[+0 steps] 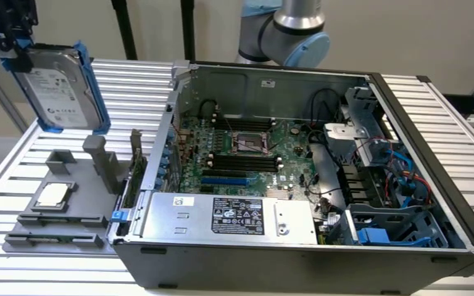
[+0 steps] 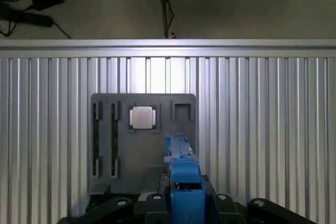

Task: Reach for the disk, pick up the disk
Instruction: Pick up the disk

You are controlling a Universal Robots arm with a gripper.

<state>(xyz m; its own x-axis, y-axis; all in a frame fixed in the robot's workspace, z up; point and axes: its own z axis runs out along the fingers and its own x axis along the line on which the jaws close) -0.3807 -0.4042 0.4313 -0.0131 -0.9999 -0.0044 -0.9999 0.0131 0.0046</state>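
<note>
The disk (image 1: 60, 86), a silver-grey hard drive with a white label in a blue carrier, hangs upright in the air at the exterior view's far left, above the grey tray (image 1: 64, 185). My gripper (image 1: 13, 48) is shut on its upper corner. In the wrist view the carrier's blue edge (image 2: 184, 179) runs between the dark fingers (image 2: 155, 203) of my gripper (image 2: 185, 205), with the tray (image 2: 142, 145) on the table below.
A small square silver chip (image 1: 52, 195) lies on the tray. To the exterior view's right stands an open computer case (image 1: 303, 160) with a silver box (image 1: 229, 216) bearing a black label. The slatted metal table (image 1: 7, 259) carries everything. The arm's base (image 1: 291, 31) stands behind the case.
</note>
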